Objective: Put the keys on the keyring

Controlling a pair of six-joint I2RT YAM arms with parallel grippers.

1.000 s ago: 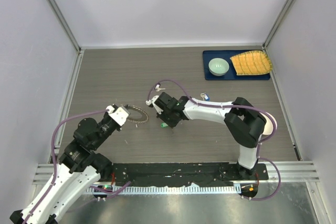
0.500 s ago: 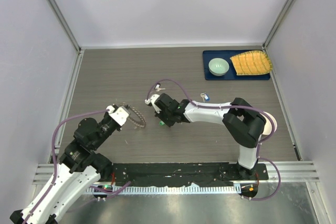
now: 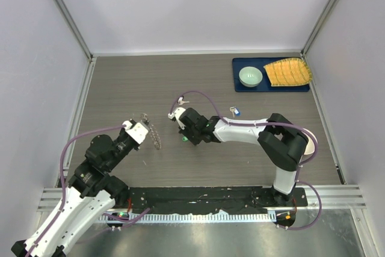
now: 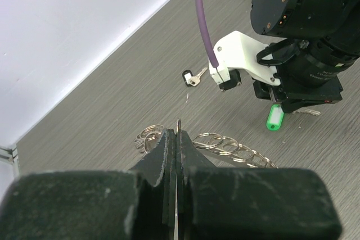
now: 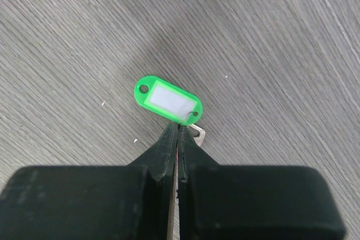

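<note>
Left end effector (image 4: 177, 134) is clenched on the rim of the keyring (image 4: 228, 145). Just right of the keyring, apart from it, the right end effector (image 5: 179, 132) grips the green key (image 5: 169, 100), tag hanging down; we judge the key must travel leftward to the keyring.
</note>
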